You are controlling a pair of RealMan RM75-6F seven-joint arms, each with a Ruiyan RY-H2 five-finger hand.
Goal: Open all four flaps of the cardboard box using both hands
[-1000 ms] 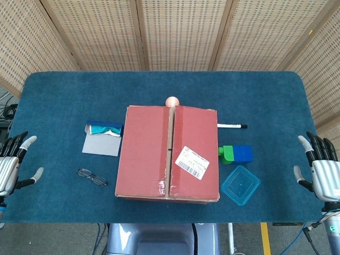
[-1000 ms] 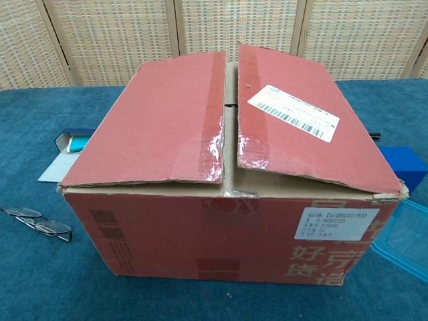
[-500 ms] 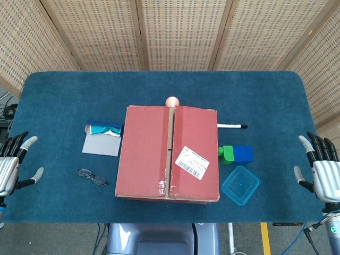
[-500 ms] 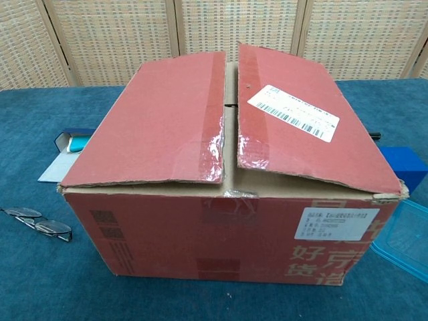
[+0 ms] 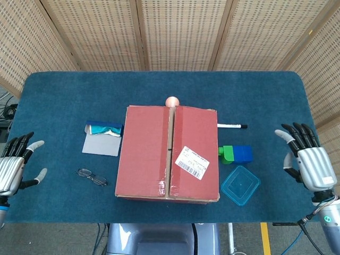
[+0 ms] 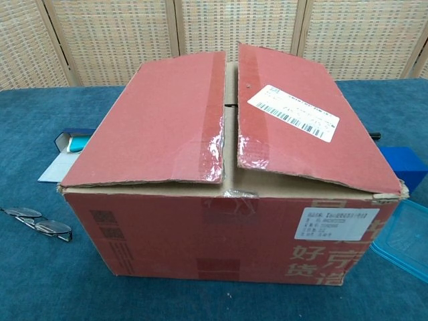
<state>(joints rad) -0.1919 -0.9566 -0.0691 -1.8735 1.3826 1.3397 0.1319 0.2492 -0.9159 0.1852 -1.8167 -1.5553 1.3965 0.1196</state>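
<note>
A red-brown cardboard box stands in the middle of the blue table, its two top flaps lying down and meeting along a centre seam. The right flap carries a white shipping label. My left hand hovers at the table's far left edge, fingers spread, holding nothing. Off to the right of the box, my right hand also has its fingers apart and is empty. Neither hand touches the box. The chest view shows no hand.
Left of the box lie a grey card with a blue case and a pair of glasses. On the right are a marker, green and blue blocks and a clear blue lid. A pink ball sits behind the box.
My right hand has moved up and inward toward the box. The left hand has barely shifted. The box is unchanged.
</note>
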